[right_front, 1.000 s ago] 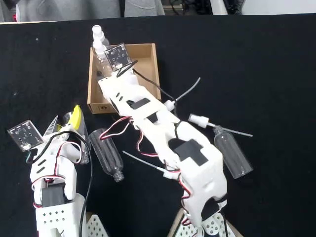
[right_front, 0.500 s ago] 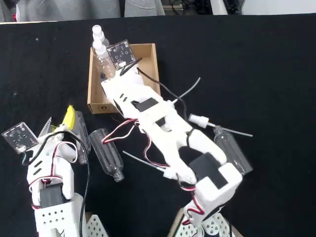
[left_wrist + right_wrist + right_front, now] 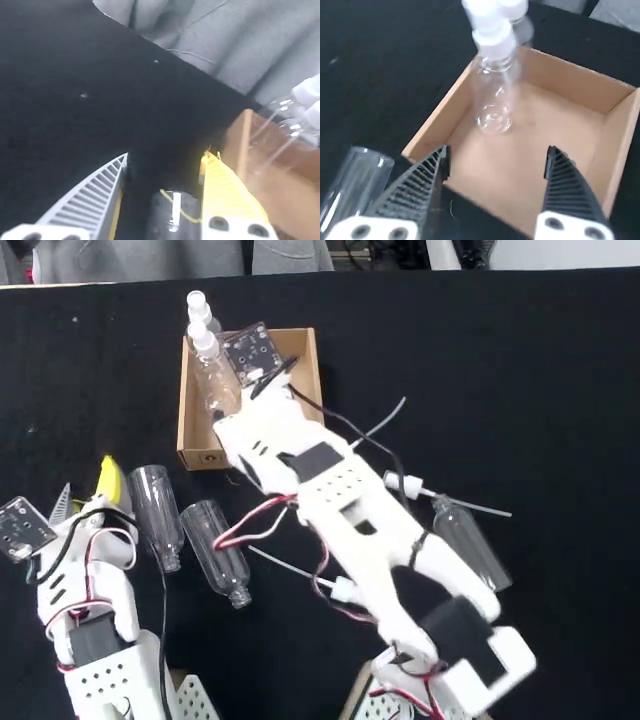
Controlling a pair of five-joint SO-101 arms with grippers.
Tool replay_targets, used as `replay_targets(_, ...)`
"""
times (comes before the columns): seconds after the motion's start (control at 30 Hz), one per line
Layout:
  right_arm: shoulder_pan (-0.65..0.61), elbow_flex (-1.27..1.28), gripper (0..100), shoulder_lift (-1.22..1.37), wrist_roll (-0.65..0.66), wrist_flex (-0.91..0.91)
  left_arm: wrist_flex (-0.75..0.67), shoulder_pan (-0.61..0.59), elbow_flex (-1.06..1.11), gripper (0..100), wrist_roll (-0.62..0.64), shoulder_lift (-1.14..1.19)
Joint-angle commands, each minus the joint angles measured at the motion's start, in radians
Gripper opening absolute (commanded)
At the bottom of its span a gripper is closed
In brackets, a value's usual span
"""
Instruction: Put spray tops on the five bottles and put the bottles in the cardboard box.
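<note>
Spread and empty, the right claw point(image 3: 495, 152) had backed off, leaving a clear white-topped bottle point(image 3: 215, 380) delivered at eleven o'clock in the brown cardboard box point(image 3: 300, 336).

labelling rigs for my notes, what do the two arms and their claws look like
Both are white plastic with black joint blocks and loose red, white and black wires. The left claw has one yellow finger and one pale ribbed finger. The right claw has two black ribbed fingers on white bases. Each wrist carries a small black board with pale dots.
</note>
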Motion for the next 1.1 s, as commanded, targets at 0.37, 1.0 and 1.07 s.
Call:
replay_targets(0.37,-0.236,-0.005,25.5,-0.191,-0.002,0.281,-0.028,-0.068,0.025,22,-0.097,-0.012)
replay_targets(1.0,-0.301,-0.005,25.5,-0.189,-0.071,0.308,-0.026,-0.065,0.025,22,-0.101,-0.012)
replay_targets(1.07,-0.301,-0.012,25.5,-0.188,-0.074,0.322,-0.023,-0.065,0.025,22,-0.101,-0.012)
